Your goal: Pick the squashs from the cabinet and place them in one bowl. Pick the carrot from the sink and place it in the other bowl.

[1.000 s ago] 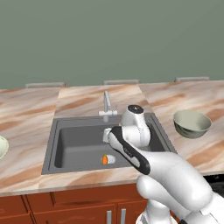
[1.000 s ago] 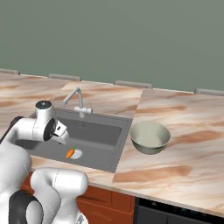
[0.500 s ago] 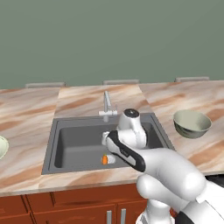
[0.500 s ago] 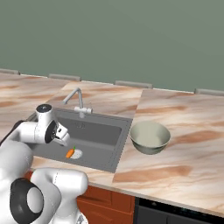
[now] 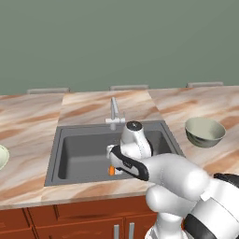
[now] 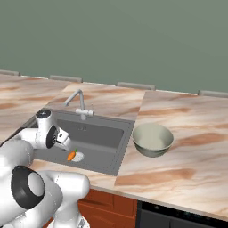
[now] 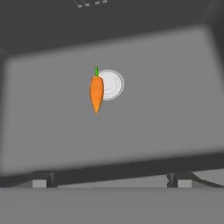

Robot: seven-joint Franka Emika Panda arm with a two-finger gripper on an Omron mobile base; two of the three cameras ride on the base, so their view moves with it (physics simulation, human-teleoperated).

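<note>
Orange carrot [image 7: 96,94] with green stub lying flat in grey sink [image 6: 104,136], overlapping its pale round drain [image 7: 110,85]

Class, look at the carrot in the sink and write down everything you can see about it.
The carrot is small, smooth and bright orange, tapering to a point, with a short green stub at its thick end. It lies flat on the dark grey floor of the sink, its thick end beside the pale round drain and partly overlapping it. Nothing grips it; the open fingers hang above it.
</note>
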